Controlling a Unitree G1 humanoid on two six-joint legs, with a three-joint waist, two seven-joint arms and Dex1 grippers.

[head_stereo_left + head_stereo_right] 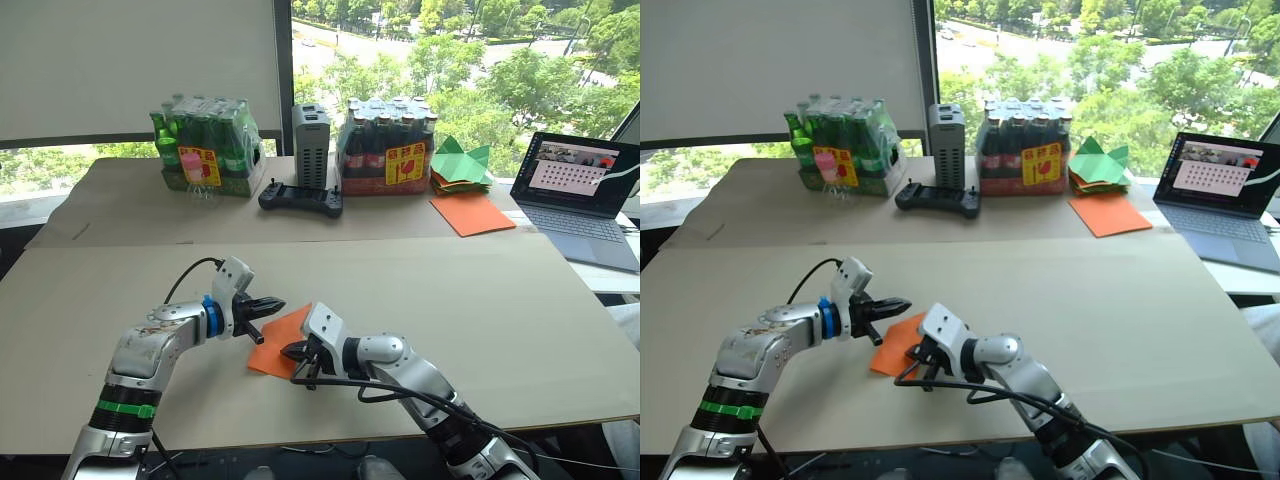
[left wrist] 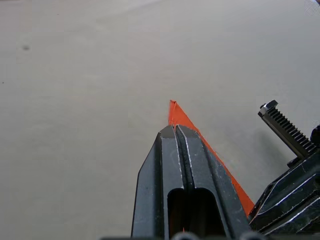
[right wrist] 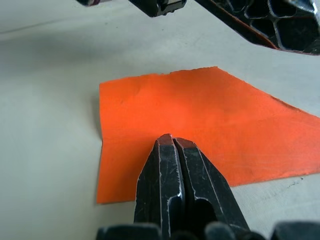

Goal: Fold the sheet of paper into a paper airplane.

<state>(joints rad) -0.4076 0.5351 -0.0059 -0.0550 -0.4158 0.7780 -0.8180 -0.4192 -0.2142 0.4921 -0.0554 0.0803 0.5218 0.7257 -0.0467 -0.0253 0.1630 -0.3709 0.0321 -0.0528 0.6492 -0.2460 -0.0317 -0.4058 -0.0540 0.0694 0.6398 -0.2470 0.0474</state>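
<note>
Head view: the sheet of paper [image 1: 278,340] lies flat on the table [image 1: 480,300], between the left gripper [image 1: 272,305] and right gripper [image 1: 291,351].

Wrist views: both grippers' 2 fingers are together, the right's tips over the paper. Press firmly along the crease.

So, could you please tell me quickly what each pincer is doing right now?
Left pincer: closed, empty, over the sheet of paper.
Right pincer: closed, empty, tips over the same sheet.
</note>
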